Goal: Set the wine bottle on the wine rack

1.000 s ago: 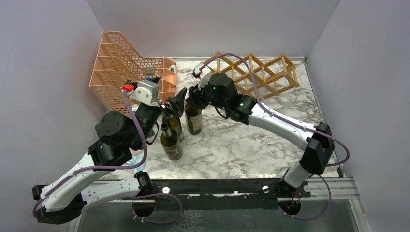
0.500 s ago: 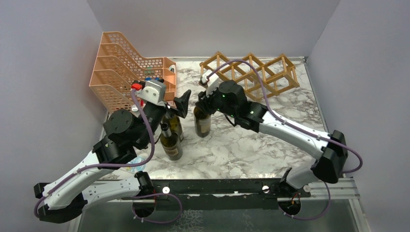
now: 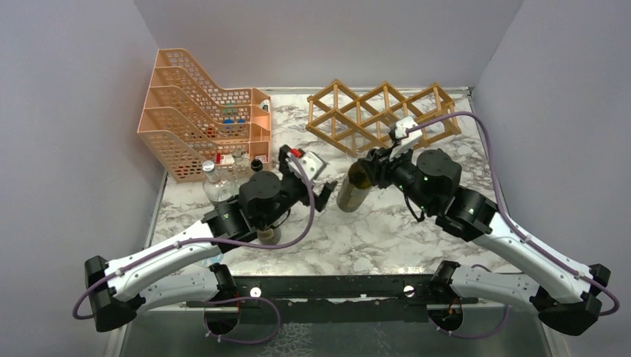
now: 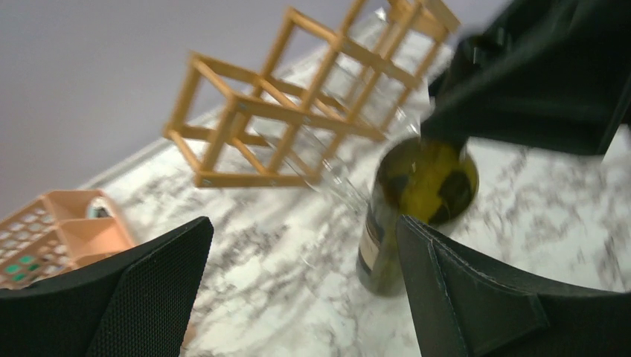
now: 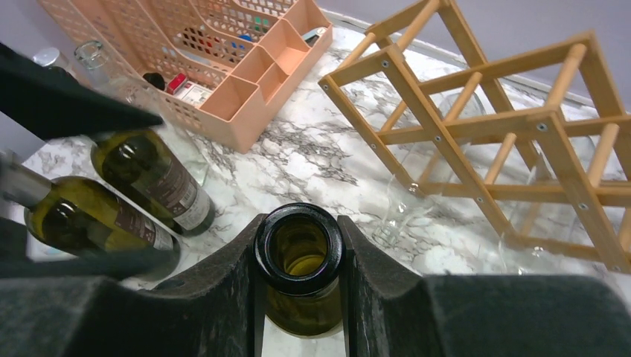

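Now: bottle gripped by the neck, short of the rack

The right fingers (image 5: pixel 239 297) are clamped on the neck of the bottle (image 3: pixel 350 193), one pad on each side just under its open mouth. The bottle is dark green glass with a pale label. It leans, with its neck up toward the right arm and its base down toward the left arm. Whether the base touches the desk (image 3: pixel 387 223) I cannot tell. It is at mid-desk, on the near side of the rack (image 3: pixel 383 111), apart from it and in none of its cells.

The left fingers (image 4: pixel 149 290) are spread wide apart. They point at the bottle from its left, near it but not touching.

Under the left arm, two more green bottles (image 5: pixel 149 175) are side by side, with a clear bottle (image 3: pixel 214 182) just behind them. Farther back, in the desk's left corner, stands an orange mesh tray (image 3: pixel 197 111) with small items in its compartments. The rack, a lattice of light wooden slats in diamond cells, is at the back right.
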Robot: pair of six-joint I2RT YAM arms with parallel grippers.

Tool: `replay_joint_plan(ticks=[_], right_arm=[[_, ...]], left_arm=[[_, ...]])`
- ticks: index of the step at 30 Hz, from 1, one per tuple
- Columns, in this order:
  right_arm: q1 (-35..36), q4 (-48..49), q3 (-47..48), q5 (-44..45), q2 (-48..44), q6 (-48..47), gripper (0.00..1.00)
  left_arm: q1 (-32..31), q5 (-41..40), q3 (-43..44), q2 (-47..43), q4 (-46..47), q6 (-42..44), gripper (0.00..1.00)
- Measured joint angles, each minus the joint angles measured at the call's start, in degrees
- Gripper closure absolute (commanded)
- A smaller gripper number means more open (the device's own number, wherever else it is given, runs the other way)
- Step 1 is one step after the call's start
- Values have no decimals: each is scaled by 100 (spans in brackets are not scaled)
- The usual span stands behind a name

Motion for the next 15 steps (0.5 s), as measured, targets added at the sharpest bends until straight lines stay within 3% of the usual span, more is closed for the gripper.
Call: replay_joint_plan(ticks=[8, 15], right_arm=[[2, -673, -7, 199, -538, 407, 97], [2, -1049, -4, 92, -730, 601, 97]], left_arm=[[0, 1633, -1362, 699, 1200, -79, 1], [0, 2426, -1526, 1473, 1980, -13, 1]])
